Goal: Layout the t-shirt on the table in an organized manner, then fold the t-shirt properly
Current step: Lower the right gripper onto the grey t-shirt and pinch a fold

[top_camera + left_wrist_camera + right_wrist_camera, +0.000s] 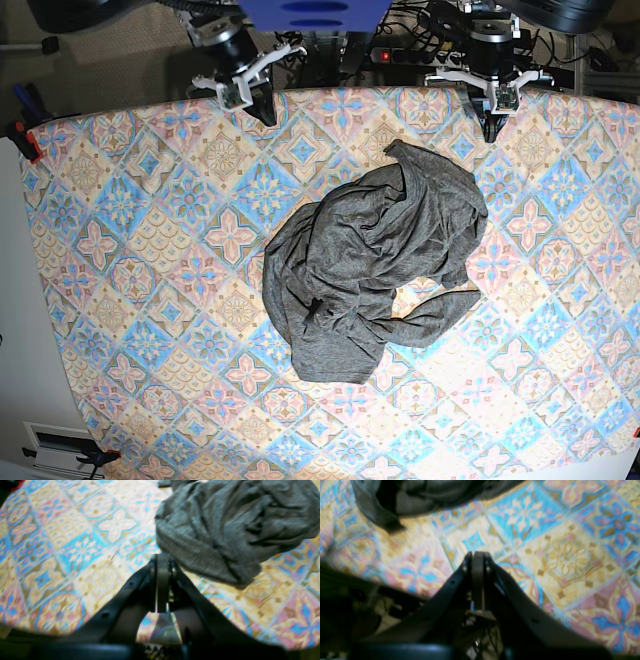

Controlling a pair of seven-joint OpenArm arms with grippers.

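Observation:
The dark grey t-shirt (370, 270) lies crumpled in a heap in the middle of the table (130, 250). It fills the upper right of the left wrist view (225, 530), and its edge shows at the top left of the right wrist view (420, 495). My left gripper (489, 133) hangs shut at the table's far edge, on the base view's right, just beyond the shirt's top corner. My right gripper (272, 117) is shut too, at the far edge on that view's left, apart from the shirt. In the wrist views the left gripper (162, 556) and right gripper (478, 553) hold nothing.
Patterned cloth covers the table on all sides of the shirt. A red clamp (27, 141) grips the cloth at the far left edge. Cables and a power strip (400, 52) lie behind the table between the arm bases.

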